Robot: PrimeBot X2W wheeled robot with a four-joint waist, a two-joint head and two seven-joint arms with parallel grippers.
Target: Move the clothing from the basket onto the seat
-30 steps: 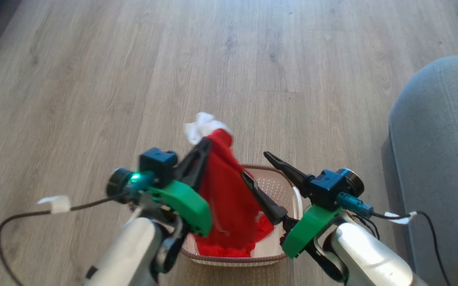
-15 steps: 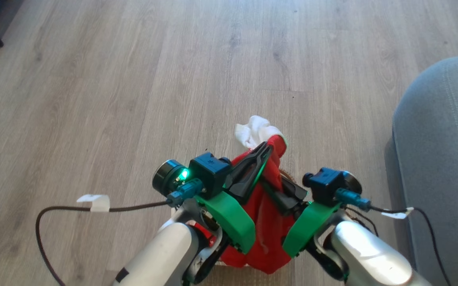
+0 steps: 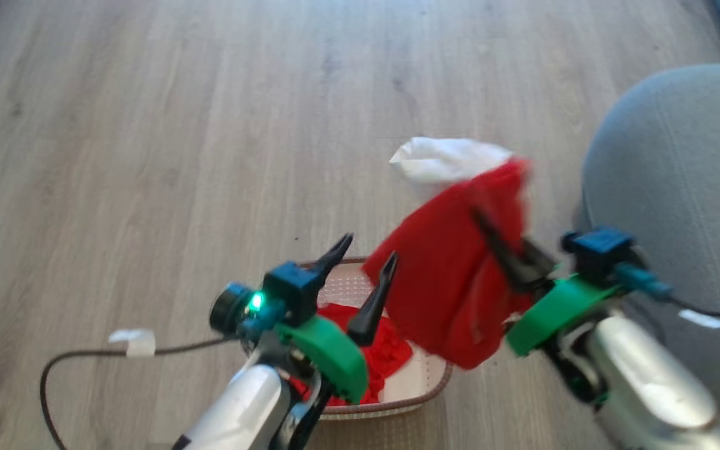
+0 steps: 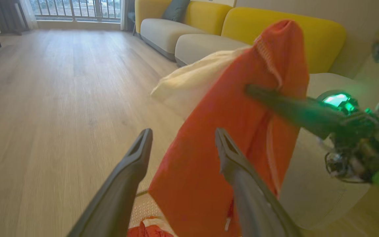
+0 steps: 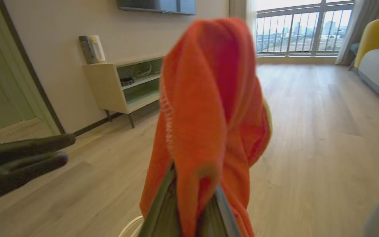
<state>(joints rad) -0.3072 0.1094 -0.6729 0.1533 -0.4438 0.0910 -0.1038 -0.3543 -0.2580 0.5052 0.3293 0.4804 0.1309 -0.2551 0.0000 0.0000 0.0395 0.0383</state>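
Note:
My right gripper [image 3: 484,220] is shut on a red garment with a white panel [image 3: 454,281]. It holds the cloth in the air between the basket [image 3: 430,382] and the grey seat [image 3: 679,169]. In the right wrist view the garment [image 5: 209,98] drapes over the gripper's shut fingers [image 5: 163,210]. My left gripper [image 3: 369,249] stands open over the basket, holding nothing. Its spread fingers [image 4: 137,158] frame the hanging garment [image 4: 229,131]. Another red garment [image 3: 382,353] lies in the basket.
Wood floor [image 3: 179,156] stretches ahead and to the left. A black cable with white tape [image 3: 129,342] trails from the left arm. A low shelf unit [image 5: 127,85] stands by the wall, and a yellow sofa [image 4: 275,29] sits behind the seat.
The left gripper let go of the garment and opened. The right gripper closed on it and carried it right, toward the seat. The camera also shifted.

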